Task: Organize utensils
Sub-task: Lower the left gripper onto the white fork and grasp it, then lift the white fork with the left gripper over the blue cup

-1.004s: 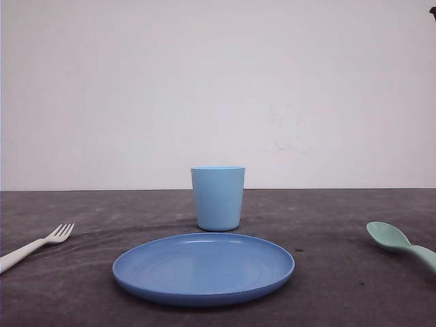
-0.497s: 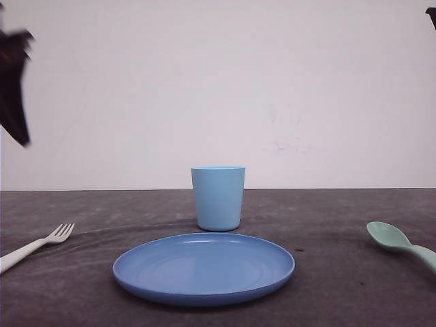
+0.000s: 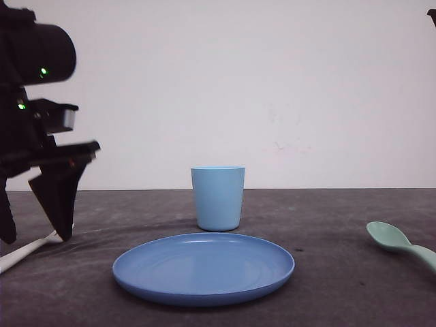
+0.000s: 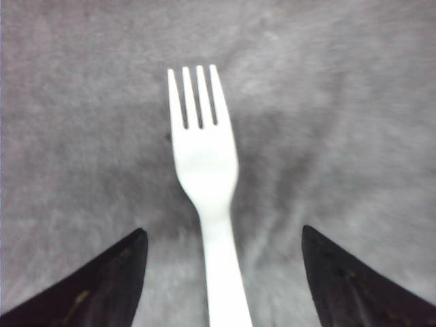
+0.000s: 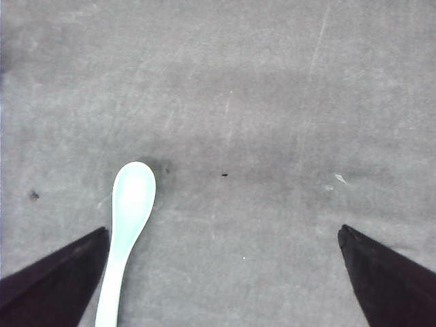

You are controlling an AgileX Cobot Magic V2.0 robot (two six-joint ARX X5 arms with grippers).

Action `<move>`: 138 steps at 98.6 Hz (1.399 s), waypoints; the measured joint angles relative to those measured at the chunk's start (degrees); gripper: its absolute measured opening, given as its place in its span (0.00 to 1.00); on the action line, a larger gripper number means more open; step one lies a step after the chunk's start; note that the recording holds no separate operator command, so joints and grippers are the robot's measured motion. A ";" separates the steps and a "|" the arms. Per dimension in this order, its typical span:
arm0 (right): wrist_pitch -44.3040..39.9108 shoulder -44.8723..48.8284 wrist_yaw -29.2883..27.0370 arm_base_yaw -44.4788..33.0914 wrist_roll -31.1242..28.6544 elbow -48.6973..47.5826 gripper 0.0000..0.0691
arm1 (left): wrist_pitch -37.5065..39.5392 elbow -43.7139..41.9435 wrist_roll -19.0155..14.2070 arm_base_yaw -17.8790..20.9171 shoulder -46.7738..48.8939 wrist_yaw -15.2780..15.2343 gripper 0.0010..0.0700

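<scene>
The left arm has come down a lot since half a second ago. Back then it was just a dark blur at the top left edge of the front view. Now the left gripper (image 3: 37, 235) hangs low on the left side of that view, with its black pointed fingers (image 3: 60, 197) right over the fork's head. The fork, spoon, cup and plate sit where they were.

The fork (image 4: 204, 177) is small, white and smooth plastic, with four thin tines. In the left wrist view it lies flat in the middle of the frame, its handle running down between the two dark finger tips. The jaws are spread wide, one on each side of the handle, and they hold nothing. I cannot tell if the tips touch the table.

The spoon (image 5: 126, 225) is mint green and shiny, with an oval bowl. In the front view it lies at the far right edge. In the right wrist view it is in the lower left, just beside one black finger (image 5: 51, 276) of the right gripper (image 5: 225, 279). Those jaws are wide apart too and hold nothing.

In the middle of the front view sits a round blue plate (image 3: 204, 289) with a low rim. Just behind it stands a light blue cup (image 3: 218, 197), upright and smooth. The table (image 3: 340, 272) is dark grey with pale streaks and looks a bit rough.
</scene>
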State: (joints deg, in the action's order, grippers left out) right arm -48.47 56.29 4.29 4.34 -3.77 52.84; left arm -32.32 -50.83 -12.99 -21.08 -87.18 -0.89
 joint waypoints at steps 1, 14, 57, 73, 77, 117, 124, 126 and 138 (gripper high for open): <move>0.00 0.00 0.00 0.00 0.00 0.00 0.98 | 0.09 0.00 -0.07 -0.11 -0.13 -0.26 0.62; -0.02 0.00 0.00 0.00 0.00 0.00 0.98 | 1.07 0.00 -0.59 -1.25 -1.51 -1.38 0.61; 0.00 0.00 0.00 0.00 0.59 0.00 0.98 | 1.44 0.00 -1.46 -2.16 -2.12 -3.74 0.26; -0.02 0.00 -0.02 0.00 0.61 0.00 0.98 | 1.03 -0.02 -1.51 -2.47 -2.12 -4.24 0.15; 0.00 0.00 0.00 0.00 0.61 0.00 0.98 | 0.85 -0.11 -1.55 -2.47 -2.12 -4.24 0.11; -0.20 0.00 -0.02 0.00 0.68 0.00 0.98 | 0.33 -0.20 -1.46 -2.69 -1.81 -6.69 0.05; -0.20 0.00 0.00 0.00 0.74 0.00 0.98 | 0.50 -0.09 -1.42 -2.67 -0.50 -7.50 0.05; -0.20 0.00 0.00 0.00 0.76 0.00 0.98 | 0.63 -0.09 -1.42 -2.62 -0.15 -7.52 0.05; -0.20 0.00 0.00 0.00 0.79 0.00 0.98 | 2.95 -0.09 -1.42 -2.47 4.72 -6.73 0.05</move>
State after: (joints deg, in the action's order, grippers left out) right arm -48.66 56.29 4.29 4.34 -2.98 52.84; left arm -29.36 -50.92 -14.41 -23.55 -82.46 -7.62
